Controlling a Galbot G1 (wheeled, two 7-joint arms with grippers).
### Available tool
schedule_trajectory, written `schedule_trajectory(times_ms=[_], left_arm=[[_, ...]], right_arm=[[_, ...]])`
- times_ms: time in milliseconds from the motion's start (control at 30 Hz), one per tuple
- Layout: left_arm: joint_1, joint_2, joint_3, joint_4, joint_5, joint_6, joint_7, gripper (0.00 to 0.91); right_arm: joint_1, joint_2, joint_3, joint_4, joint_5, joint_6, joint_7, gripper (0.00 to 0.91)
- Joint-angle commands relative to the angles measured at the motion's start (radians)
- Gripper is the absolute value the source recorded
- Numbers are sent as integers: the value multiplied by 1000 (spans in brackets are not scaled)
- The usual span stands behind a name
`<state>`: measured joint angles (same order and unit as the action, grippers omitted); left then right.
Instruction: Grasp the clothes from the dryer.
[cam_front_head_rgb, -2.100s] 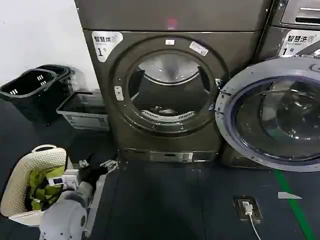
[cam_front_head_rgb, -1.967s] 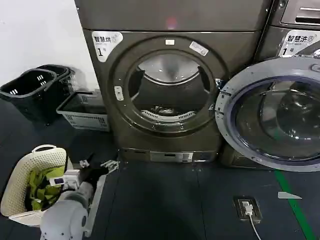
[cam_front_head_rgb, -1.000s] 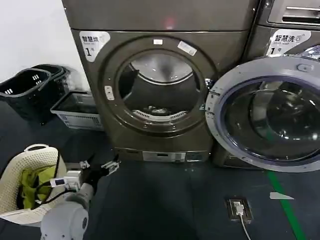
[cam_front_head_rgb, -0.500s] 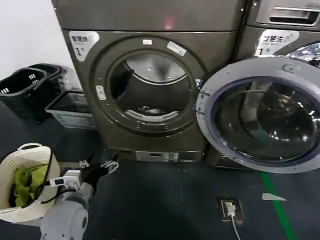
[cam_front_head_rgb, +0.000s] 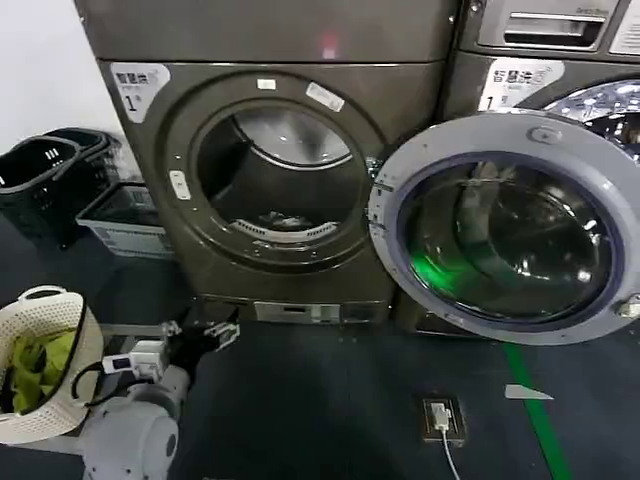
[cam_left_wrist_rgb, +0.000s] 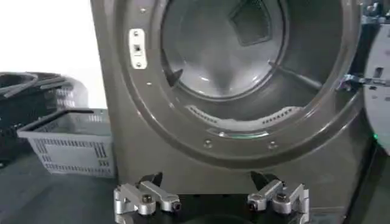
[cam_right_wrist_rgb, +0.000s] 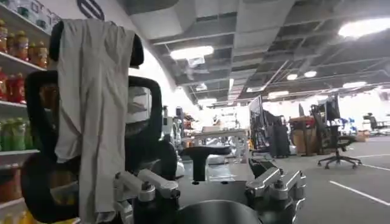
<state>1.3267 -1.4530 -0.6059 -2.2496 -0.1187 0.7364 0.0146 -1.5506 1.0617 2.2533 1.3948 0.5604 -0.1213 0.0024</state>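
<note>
The dryer (cam_front_head_rgb: 275, 170) stands with its glass door (cam_front_head_rgb: 505, 228) swung fully open to the right. The clothes (cam_front_head_rgb: 283, 219) lie as a small bundle on the drum floor, just behind the porthole lip. The left gripper (cam_front_head_rgb: 197, 333) hangs low in front of the machine, below the porthole, jaws spread wide and holding nothing. The right gripper (cam_right_wrist_rgb: 210, 185) faces an office chair (cam_right_wrist_rgb: 91, 122) draped with grey cloth, jaws likewise wide apart and empty. A white basket (cam_front_head_rgb: 45, 365) of yellow-green garments sits on the floor left of the arm.
</note>
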Motion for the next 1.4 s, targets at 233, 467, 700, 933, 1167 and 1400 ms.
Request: schedule_trajectory(times_ms=[233, 467, 700, 933, 1167, 1400], left_arm=[[2, 2, 2, 3, 0, 49, 2, 907], [6, 6, 6, 6, 1, 49, 7, 907], [8, 5, 11, 4, 11, 49, 12, 907], [7, 9, 18, 0, 9, 49, 17, 907], [3, 18, 21, 5, 5, 49, 15, 907], [-3, 19, 21, 13, -5, 49, 7, 907]], right_arm=[[-8, 4, 13, 1, 18, 9, 24, 907], [-14, 11, 19, 0, 19, 9, 27, 907], [-18, 12, 24, -6, 21, 9, 35, 907], [-25, 12, 32, -11, 24, 8, 39, 907], [-30, 9, 36, -15, 26, 7, 41, 907], [-37, 8, 39, -20, 26, 7, 40, 907]])
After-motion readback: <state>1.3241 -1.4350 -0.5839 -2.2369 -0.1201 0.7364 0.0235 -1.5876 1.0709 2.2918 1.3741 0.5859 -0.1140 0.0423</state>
